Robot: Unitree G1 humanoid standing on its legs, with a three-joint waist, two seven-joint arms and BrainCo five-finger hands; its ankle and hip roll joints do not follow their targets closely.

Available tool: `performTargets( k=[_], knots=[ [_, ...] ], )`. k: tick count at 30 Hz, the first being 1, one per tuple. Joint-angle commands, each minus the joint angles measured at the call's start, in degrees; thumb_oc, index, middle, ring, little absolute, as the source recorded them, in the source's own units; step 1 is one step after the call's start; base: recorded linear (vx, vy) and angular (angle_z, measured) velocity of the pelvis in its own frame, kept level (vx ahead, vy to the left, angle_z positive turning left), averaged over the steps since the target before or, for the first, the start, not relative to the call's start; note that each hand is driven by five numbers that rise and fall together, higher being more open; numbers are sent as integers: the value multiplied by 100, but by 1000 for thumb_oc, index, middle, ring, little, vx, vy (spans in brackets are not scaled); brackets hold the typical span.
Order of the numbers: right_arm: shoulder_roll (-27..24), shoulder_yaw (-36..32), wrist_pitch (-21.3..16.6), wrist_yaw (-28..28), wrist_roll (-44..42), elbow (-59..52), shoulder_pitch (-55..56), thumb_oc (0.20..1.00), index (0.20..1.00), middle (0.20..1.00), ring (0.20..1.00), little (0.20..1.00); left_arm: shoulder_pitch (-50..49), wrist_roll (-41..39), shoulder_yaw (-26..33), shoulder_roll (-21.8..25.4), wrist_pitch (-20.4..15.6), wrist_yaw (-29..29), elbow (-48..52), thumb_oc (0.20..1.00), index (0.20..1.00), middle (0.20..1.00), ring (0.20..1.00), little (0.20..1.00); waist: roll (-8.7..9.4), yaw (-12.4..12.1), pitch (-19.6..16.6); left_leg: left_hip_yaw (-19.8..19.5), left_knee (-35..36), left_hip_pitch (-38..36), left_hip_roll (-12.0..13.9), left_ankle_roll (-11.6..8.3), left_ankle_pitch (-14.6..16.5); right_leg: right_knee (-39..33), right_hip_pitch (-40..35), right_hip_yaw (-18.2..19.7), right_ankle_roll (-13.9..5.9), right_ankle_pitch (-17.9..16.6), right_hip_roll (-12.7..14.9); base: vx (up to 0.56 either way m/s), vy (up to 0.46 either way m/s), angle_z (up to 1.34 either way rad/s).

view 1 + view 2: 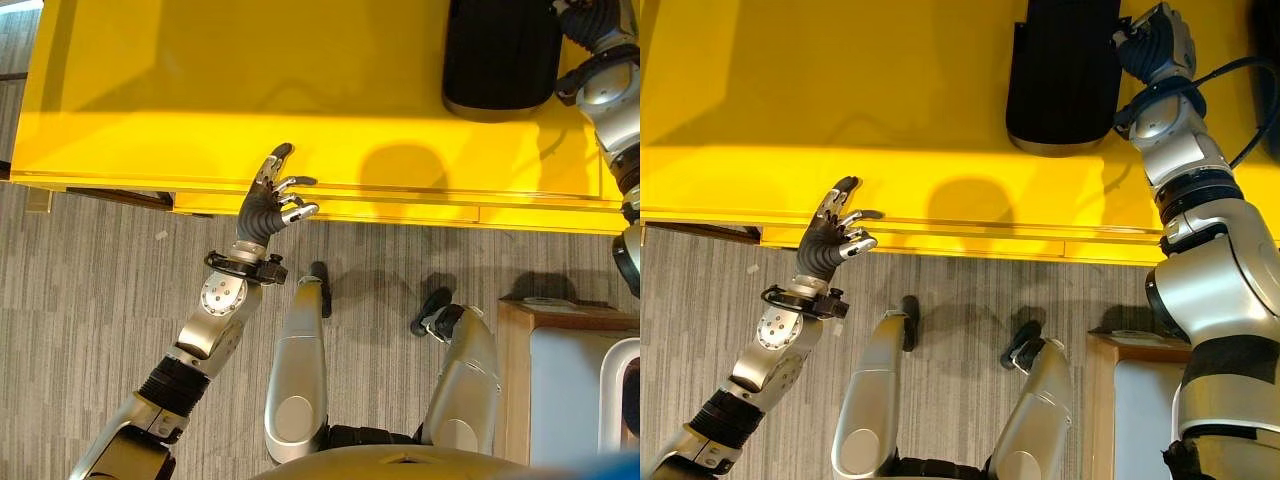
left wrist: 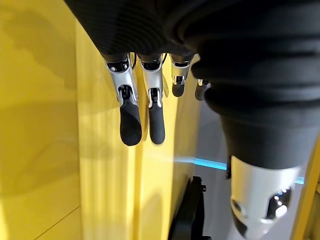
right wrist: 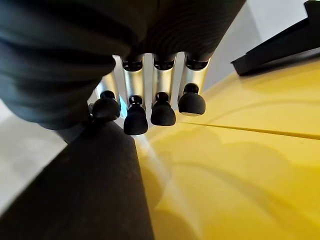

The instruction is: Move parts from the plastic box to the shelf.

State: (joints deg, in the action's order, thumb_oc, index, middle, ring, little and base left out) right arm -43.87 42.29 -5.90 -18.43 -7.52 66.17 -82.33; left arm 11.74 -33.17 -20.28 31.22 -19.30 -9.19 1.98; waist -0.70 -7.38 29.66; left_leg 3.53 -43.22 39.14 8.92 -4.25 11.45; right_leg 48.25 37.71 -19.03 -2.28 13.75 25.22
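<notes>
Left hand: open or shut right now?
Open. The left hand hovers at the front edge of the yellow shelf, its fingers straight and spread, with nothing between them.

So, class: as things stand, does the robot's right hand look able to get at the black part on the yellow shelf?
Probably yes: the right hand is beside the black part on the yellow shelf, fingers closed on its edge.

Left hand point(image 1: 268, 205): silver fingers, dark rounded tips, dark ribbed cover over back and wrist. Left arm point(image 1: 215, 320): silver-grey shells, round housing dotted with small dark screw holes, black ring clamp below the wrist, black ribbed collar lower down. Right hand point(image 1: 1155, 45): same build. Right arm point(image 1: 1210, 280): silver-grey shells parted by black ribbed bands
</notes>
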Motion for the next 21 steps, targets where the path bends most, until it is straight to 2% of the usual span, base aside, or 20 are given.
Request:
performTargets(
  k=[1,3,5,21],
  knots=[
    [-238,257,-185,-289,173,7,-719,200,200,200,200,200,-189,-73,33,123,-120,-83,259,1000,1000,1000,1000,1000,-29,-75,-211,-204,-36,185,96,-6,49,166,43,285,-258,70,-226,0,0,0],
    [-209,207,-197,-362,102,29,-761,200,200,200,200,200,-180,-85,13,129,-115,-100,250,1000,1000,1000,1000,1000,-24,-66,-202,-213,-51,193,96,-7,49,189,68,311,-256,74,-237,0,0,0],
    [-214,175,-222,-410,47,4,-790,1000,1000,1000,1000,1000,-163,-82,12,139,-127,-111,247,1000,1000,1000,1000,1000,-23,-55,-199,-215,-49,185,99,-11,50,193,59,313,-259,78,-231,0,0,0],
    [-612,-70,-358,-661,-51,-1814,-855,1000,1000,1000,1000,1000,-340,-61,246,200,-103,-146,262,1000,1000,1000,1000,1000,130,130,-217,-154,-52,96,189,-63,80,162,47,411,-243,74,-296,0,0,0]
  ],
)
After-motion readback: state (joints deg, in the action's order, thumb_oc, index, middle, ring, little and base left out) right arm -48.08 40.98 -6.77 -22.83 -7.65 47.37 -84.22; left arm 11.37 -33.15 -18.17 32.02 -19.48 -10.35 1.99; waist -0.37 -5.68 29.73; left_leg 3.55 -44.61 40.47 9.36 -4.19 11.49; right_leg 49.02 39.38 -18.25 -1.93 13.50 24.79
